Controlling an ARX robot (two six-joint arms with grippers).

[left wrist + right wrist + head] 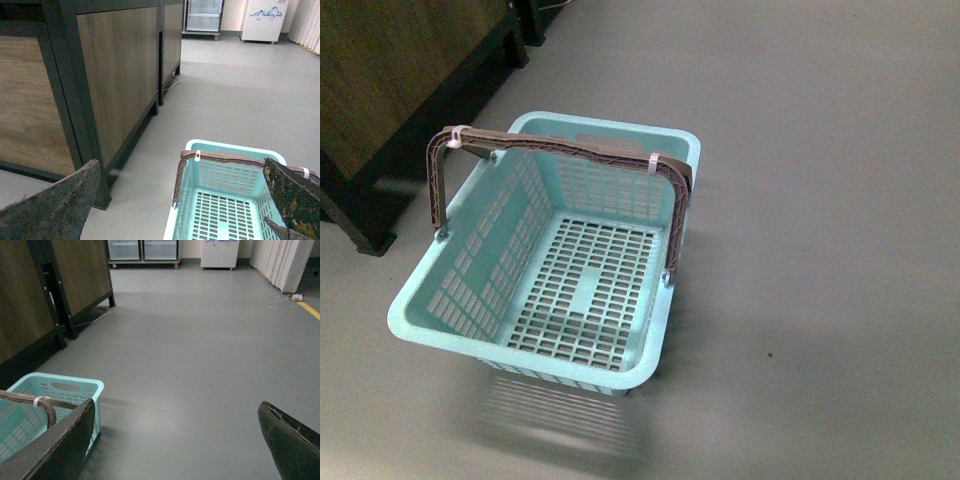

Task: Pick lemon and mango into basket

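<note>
Basket: stands on the grey floor, just beside a wooden cabinet with a dark frame.
Handles: both are brown and raised. They meet over the basket and are bound with white ties.
Left tool: released, with its fingers spread wide. The basket's far end shows between them.
Right tool: released, with its fingers wide apart. Bare floor lies between them, and a basket corner sits behind one finger.
Front view only: shows the whole basket with its slotted bottom in full, but neither arm.
Wrist views only: show a glass-door cooler and a white chest at the far wall.
Right wrist view only: shows a yellow floor line.
</note>
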